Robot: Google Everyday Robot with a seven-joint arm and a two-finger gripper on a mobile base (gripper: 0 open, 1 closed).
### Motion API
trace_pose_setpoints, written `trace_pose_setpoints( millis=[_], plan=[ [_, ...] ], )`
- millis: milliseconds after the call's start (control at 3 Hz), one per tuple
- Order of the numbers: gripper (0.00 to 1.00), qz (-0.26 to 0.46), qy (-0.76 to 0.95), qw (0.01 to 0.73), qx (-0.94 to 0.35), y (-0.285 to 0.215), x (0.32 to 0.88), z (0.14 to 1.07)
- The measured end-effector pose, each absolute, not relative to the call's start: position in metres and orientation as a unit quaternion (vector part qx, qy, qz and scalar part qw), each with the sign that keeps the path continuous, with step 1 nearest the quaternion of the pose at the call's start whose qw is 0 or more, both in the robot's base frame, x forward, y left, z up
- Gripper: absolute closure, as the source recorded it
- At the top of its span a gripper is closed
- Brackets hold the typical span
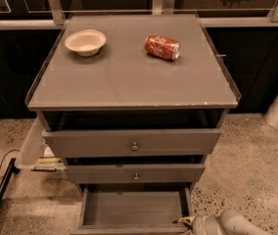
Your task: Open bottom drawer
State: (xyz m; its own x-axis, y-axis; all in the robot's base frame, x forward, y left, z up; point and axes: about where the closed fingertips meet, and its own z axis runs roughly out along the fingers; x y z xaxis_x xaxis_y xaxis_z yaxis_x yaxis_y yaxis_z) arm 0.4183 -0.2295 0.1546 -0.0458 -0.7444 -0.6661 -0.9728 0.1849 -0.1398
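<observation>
The bottom drawer (pixel 134 208) stands well out from the cabinet, its plain grey inside open to view and bare. It reads as a rigid, boxy thing on slides: stiff, not fragile, probably light while unloaded, moving only straight in and out. Its flat front runs along the lower edge of the view, so the knob is out of sight. That knob looks the natural place to take hold, small and likely smooth enough to slip. The top lip of the front is the other option.

The tool (pixel 188 224) sits low at the drawer's front right corner, touching or just beside the lip. I cannot tell whether it is spread, pressed together or pinching anything. The drawer's cavity lies to the tool's left and just beyond it.

Above and behind the tool, the mid-sized drawer (pixel 135 173) and the tall top drawer (pixel 131 142) each jut out a little. Higher up is the worktop (pixel 129 82), with a pale bowl (pixel 85 41) far to the tool's left and a red can (pixel 162 47) lying on its side.
</observation>
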Motion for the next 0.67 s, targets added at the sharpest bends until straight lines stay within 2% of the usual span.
trace_pose_setpoints(
  millis=[333,667],
  plan=[
    [1.0,0.181,0.701,0.32,-0.611,-0.23,0.409,0.1541],
    [0.81,0.181,0.701,0.32,-0.611,-0.2291,0.4089,0.1547]
  ],
)
